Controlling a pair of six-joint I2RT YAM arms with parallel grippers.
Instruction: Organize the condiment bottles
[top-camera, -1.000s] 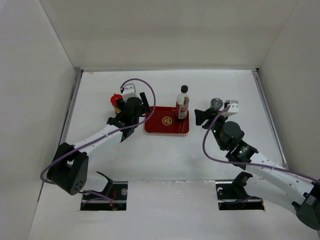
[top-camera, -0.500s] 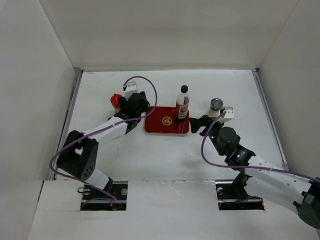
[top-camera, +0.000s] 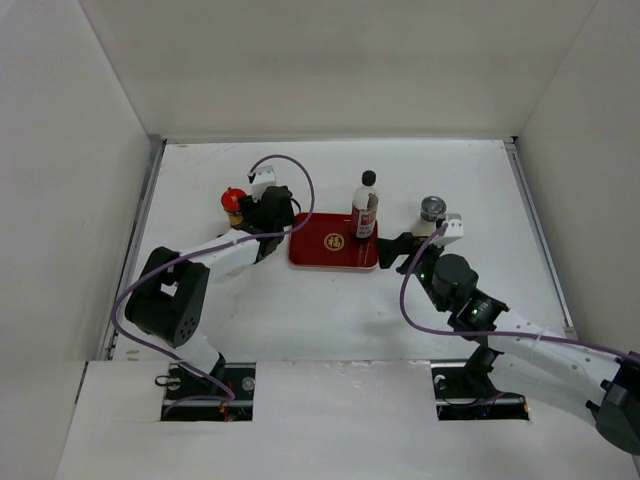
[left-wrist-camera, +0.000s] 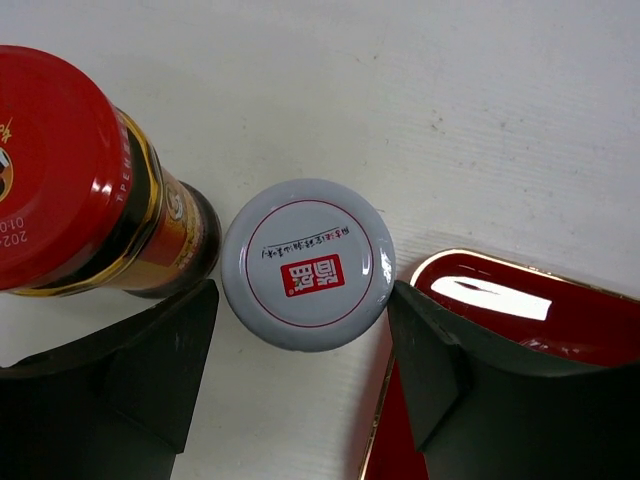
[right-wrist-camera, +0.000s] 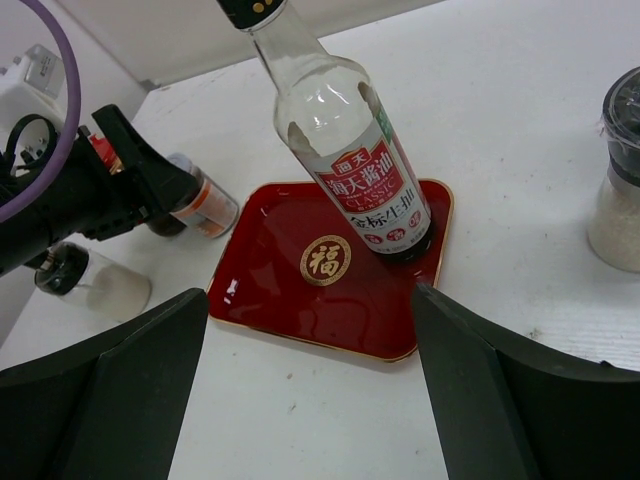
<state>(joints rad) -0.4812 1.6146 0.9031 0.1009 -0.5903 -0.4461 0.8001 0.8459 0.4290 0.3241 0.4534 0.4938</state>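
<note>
Your left wrist camera gives you what the overhead one cannot. The left gripper (left-wrist-camera: 300, 298) straddles the white-lidded jar (left-wrist-camera: 307, 263), with one finger close on each side of the lid. You cannot tell whether the fingers press the jar or only flank it.

The red-lidded jar (left-wrist-camera: 60, 165) stands just beside it in the upper left of that frame. The gold-rimmed corner of the tray (left-wrist-camera: 470, 300) sits right by the right-hand finger, lower right. From overhead the gripper hides the white lid and only the red one shows.

Your right wrist camera looks across the tray. The tall bottle (right-wrist-camera: 345, 140) stands upright in the tray's upper right corner. The right gripper (right-wrist-camera: 310, 300) is spread wide with nothing between its fingers.

At the far left of that frame stands a dark-capped jar (right-wrist-camera: 85, 280); overhead, the left arm (top-camera: 215, 255) covers it. The grey-lidded jar (right-wrist-camera: 622, 170) is cut by the right edge there. Overhead you see it in part, right of the tray and apart from it.

For room, bare table (top-camera: 330, 320) lies between the tray and the arm bases. Another band runs behind the bottles to the back wall (top-camera: 330, 70). The left cluster is tight: two jars, a finger and the tray rim sit side by side.
</note>
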